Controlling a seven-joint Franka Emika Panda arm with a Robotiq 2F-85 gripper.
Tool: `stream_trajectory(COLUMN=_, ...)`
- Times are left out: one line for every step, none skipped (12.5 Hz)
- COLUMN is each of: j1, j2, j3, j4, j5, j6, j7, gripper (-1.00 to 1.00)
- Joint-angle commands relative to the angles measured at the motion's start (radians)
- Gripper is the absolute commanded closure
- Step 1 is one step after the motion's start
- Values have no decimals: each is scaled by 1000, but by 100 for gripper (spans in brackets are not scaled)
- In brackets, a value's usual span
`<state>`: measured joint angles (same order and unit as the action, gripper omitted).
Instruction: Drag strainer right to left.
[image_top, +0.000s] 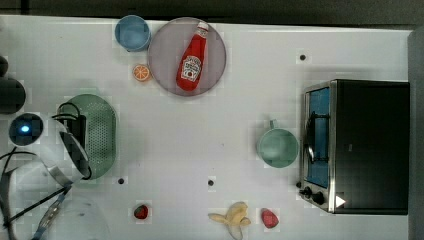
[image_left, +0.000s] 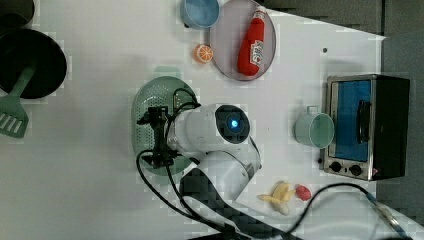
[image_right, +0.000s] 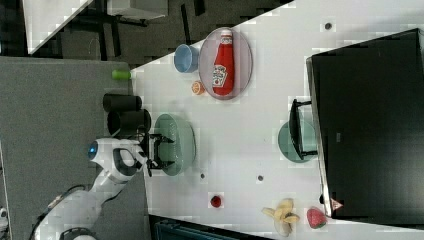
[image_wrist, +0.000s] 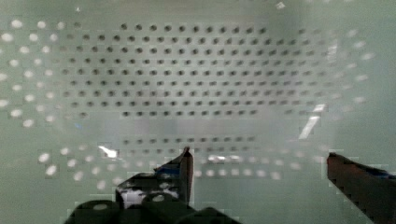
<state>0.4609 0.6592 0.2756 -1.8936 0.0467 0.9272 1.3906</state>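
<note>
The pale sage-green oval strainer (image_top: 102, 135) lies near the top view's left edge, its bowl dotted with holes. My gripper (image_top: 77, 131) hangs over it, and the arm covers the side of the strainer toward the top view's left. In the left view the gripper (image_left: 157, 136) points down into the strainer (image_left: 150, 95). The wrist view looks straight into the perforated bowl (image_wrist: 187, 84); my gripper (image_wrist: 261, 172) is open, its two dark fingertips (image_wrist: 184, 170) set wide apart low inside the bowl, with nothing held between them. The right view shows the gripper (image_right: 159, 150) inside the strainer (image_right: 182, 137).
A grey plate (image_top: 165, 55) carries a ketchup bottle (image_top: 192, 60); a blue cup (image_top: 132, 32) and orange slice (image_top: 141, 72) sit beside it. A pale-green mug (image_top: 277, 147) stands by the toaster oven (image_top: 370, 145). A banana (image_top: 234, 217) and two strawberries (image_top: 141, 212) lie near the front. A black pan (image_left: 30, 62) holds a green spatula (image_left: 15, 107).
</note>
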Motion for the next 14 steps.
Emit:
stream_trajectory(j1=-26, j2=-209, j3=-21, j4=21, j5=-10, j6=-179, j7=-188, gripper=-100)
stream_trajectory(j1=-37, j2=-269, j3=-32, j4=20, j5=-10, j6=-250, j7=-276, gripper=-100)
stream_trajectory(j1=-48, j2=-332, j3=-48, j4=19, j5=-10, j6=-323, j7=-367, gripper=-100)
stream_trajectory(j1=-60, j2=-398, j3=-71, j4=19, j5=-10, j6=-401, j7=-452, gripper=-100)
stream_trajectory(j1=-71, j2=-465, j3=-97, j4=19, j5=-10, j6=-471, j7=-547, gripper=-100)
stream_trajectory(j1=-81, j2=-530, j3=-133, j4=18, j5=-11, j6=-530, j7=-638, gripper=-100)
stream_trajectory(j1=-91, j2=-593, j3=-178, j4=18, j5=-11, j6=-587, j7=-723, gripper=-100)
stream_trajectory(j1=-101, j2=-650, j3=-229, j4=18, j5=-12, j6=-635, j7=-821, gripper=-100)
stream_trajectory(j1=-110, j2=-700, j3=-284, j4=18, j5=-15, j6=-679, j7=-905, gripper=-100)
stream_trajectory(j1=-116, j2=-742, j3=-339, j4=18, j5=-18, j6=-715, j7=-976, gripper=-100)
stream_trajectory(j1=-119, j2=-776, j3=-392, j4=18, j5=-21, j6=-750, j7=-1045, gripper=-100)
stream_trajectory(j1=-120, j2=-799, j3=-441, j4=18, j5=-38, j6=-784, j7=-1109, gripper=-100)
stream_trajectory(j1=-121, j2=-814, j3=-488, j4=18, j5=-64, j6=-805, j7=-1169, gripper=-100)
stream_trajectory(j1=-121, j2=-822, j3=-532, j4=17, j5=-91, j6=-822, j7=-1222, gripper=-100)
